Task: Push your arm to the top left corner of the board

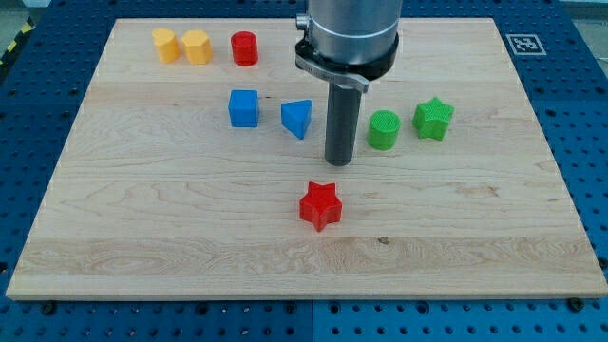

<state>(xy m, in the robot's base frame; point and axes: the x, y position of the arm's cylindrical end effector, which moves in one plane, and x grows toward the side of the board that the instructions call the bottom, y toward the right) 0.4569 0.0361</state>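
My tip [340, 161] rests on the wooden board [142, 237] near its middle. It stands between the blue triangular block [297, 118] on its left and the green cylinder [384, 129] on its right. The red star [320, 205] lies just below it. The board's top left corner [118, 23] is far up and left of the tip. Near that corner lie two yellow blocks [166, 45] [197, 46] side by side and a red cylinder [245, 47].
A blue cube [244, 108] sits left of the blue triangular block. A green star [433, 118] lies right of the green cylinder. A fiducial marker [525, 44] is at the board's top right. Blue perforated table surrounds the board.
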